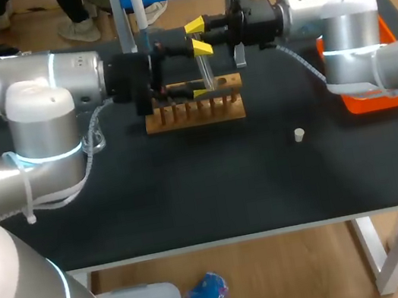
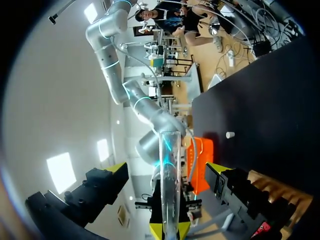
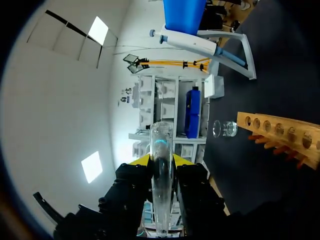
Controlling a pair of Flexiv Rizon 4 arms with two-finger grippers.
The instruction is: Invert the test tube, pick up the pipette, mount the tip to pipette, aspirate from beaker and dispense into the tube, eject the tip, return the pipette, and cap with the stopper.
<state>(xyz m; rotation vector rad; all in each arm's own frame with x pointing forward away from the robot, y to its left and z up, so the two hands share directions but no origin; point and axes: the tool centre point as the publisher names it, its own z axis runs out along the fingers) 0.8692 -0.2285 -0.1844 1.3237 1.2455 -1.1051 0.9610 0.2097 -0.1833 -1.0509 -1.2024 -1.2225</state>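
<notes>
while left hand (image 2: 166,169) gapes, right hand (image 3: 161,161) clamps test tube (image 3: 162,142).

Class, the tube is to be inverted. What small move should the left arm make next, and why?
Probably shut the left gripper on the tube. The right gripper is shut on the tube, while the left gripper is open with the tube seemingly between its tips, so a handover looks ready.
</notes>
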